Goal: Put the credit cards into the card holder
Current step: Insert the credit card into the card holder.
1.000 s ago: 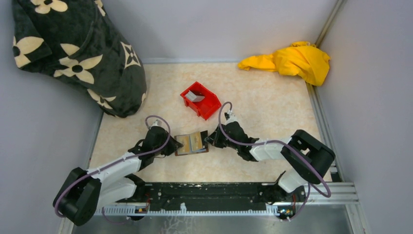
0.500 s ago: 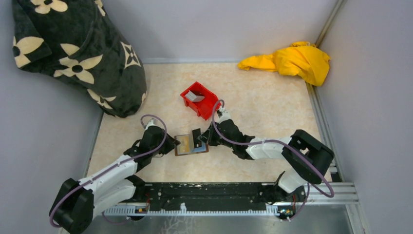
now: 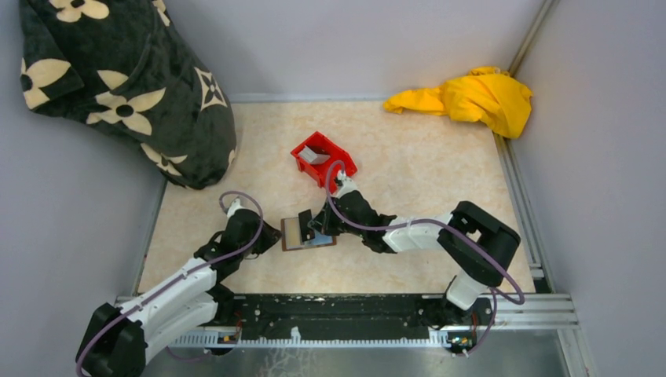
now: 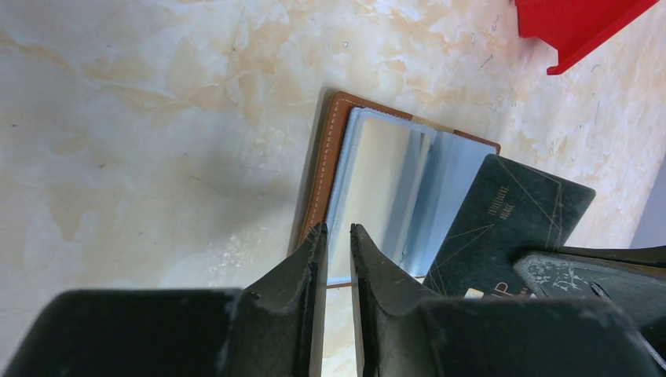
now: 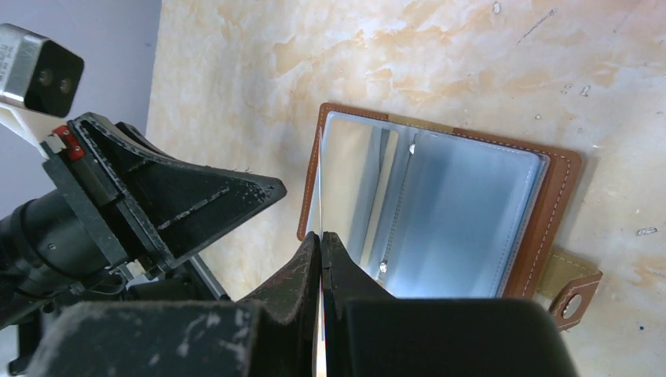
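Observation:
The card holder (image 3: 292, 233) lies open on the table, brown rim (image 4: 330, 157) around clear sleeves; its strap end (image 5: 572, 294) points away from the left arm. My right gripper (image 3: 316, 228) (image 5: 321, 236) is shut on a credit card, dark with fine gold lines (image 4: 503, 212), held on edge over the open sleeves. My left gripper (image 4: 338, 229) (image 3: 272, 236) sits at the holder's opposite edge, jaws a narrow gap apart with nothing between them. Another pale grey card (image 3: 315, 155) lies in the red bin (image 3: 338, 167).
The red bin's corner (image 4: 581, 27) is just beyond the holder. A black flowered blanket (image 3: 126, 86) fills the back left and a yellow cloth (image 3: 471, 98) the back right. Grey walls close three sides; a metal rail (image 3: 353, 314) runs along the near edge.
My right gripper has carried the card leftward, from beside the holder to over its open sleeves. The left arm has drawn slightly back and left, its jaws parting a little.

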`<control>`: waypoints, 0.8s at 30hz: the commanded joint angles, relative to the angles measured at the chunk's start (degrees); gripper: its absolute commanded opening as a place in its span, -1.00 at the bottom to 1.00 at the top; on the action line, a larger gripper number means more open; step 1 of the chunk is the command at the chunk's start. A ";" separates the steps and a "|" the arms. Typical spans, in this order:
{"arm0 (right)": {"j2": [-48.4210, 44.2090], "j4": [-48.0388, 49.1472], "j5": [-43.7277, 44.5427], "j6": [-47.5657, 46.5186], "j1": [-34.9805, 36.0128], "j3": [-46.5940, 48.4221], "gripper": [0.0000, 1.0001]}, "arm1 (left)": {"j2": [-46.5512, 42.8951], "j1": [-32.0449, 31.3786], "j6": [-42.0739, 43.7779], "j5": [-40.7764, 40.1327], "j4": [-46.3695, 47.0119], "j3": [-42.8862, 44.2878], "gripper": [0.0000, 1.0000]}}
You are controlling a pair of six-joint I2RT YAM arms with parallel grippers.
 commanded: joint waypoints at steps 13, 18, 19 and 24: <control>1.45 3.92 0.58 -0.28 -0.87 -0.47 -1.00 | 0.77 -0.39 -0.47 -2.56 -1.70 -0.30 -0.60; 1.78 5.05 0.37 0.10 -1.55 -1.26 -1.00 | 1.89 -0.33 -0.74 -2.27 -0.36 -0.85 -0.64; 1.76 5.34 0.30 0.24 -1.67 -1.48 -1.00 | 2.11 -0.33 -0.79 -2.20 -0.21 -0.89 -0.65; 4.47 6.31 -0.29 0.51 -2.34 -2.02 -1.00 | 3.35 -0.34 -0.82 -1.80 0.86 -1.15 -0.68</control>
